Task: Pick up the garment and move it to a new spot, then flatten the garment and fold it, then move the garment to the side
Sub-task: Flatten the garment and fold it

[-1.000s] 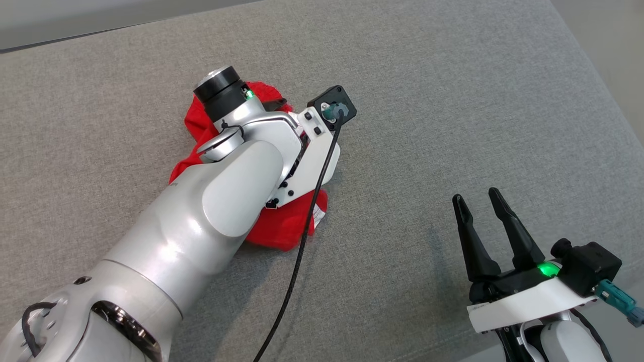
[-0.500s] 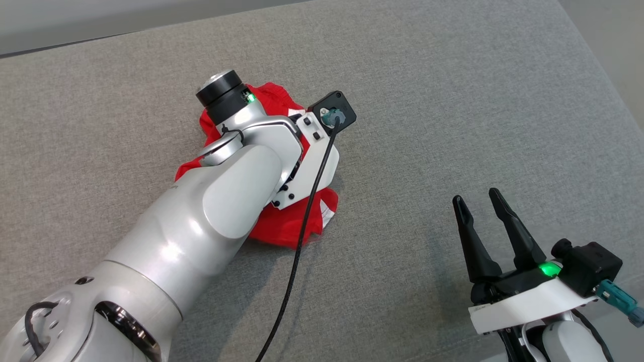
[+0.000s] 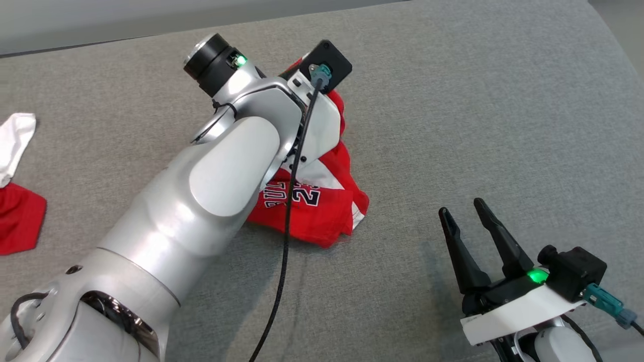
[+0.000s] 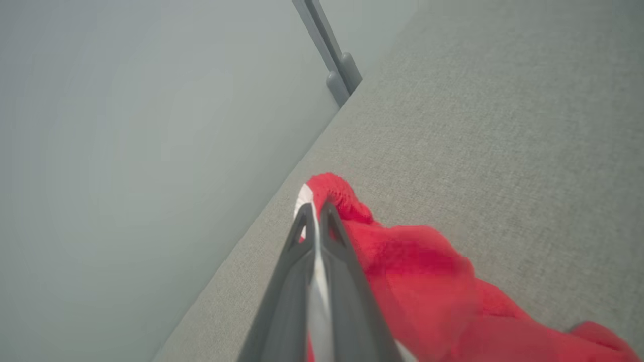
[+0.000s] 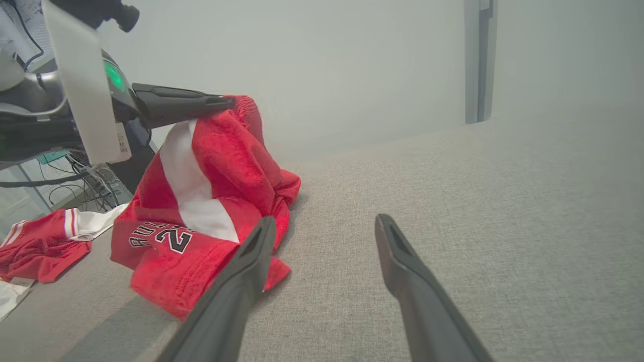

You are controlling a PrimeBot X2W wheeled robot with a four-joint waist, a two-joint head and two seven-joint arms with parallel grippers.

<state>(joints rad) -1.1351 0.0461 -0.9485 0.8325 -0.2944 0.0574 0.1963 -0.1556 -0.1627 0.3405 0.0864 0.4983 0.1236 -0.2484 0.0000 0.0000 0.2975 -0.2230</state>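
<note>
The garment [image 3: 322, 211] is a pair of red shorts with a white stripe and a "BULLS 23" print. In the left wrist view my left gripper [image 4: 313, 211] is shut on the garment's [image 4: 412, 261] upper edge. The right wrist view shows that same gripper [image 5: 221, 103] holding the garment [image 5: 221, 166] up by its top, while the lower part rests on the grey fabric surface [image 3: 453, 100]. My right gripper [image 3: 460, 207] stands open at the lower right, a short way right of the garment, with nothing between its fingers [image 5: 251, 251].
Another red and white piece of clothing [image 3: 17, 216] lies at the far left, with a white piece [image 3: 15, 136] above it. A pale wall runs along the surface's far edge. A black cable [image 3: 287, 251] hangs down from my left wrist.
My left gripper has shut on the garment and raised its top, which unfurled the cloth and showed the print. The head camera has shifted, bringing the clothing at the left into view.
</note>
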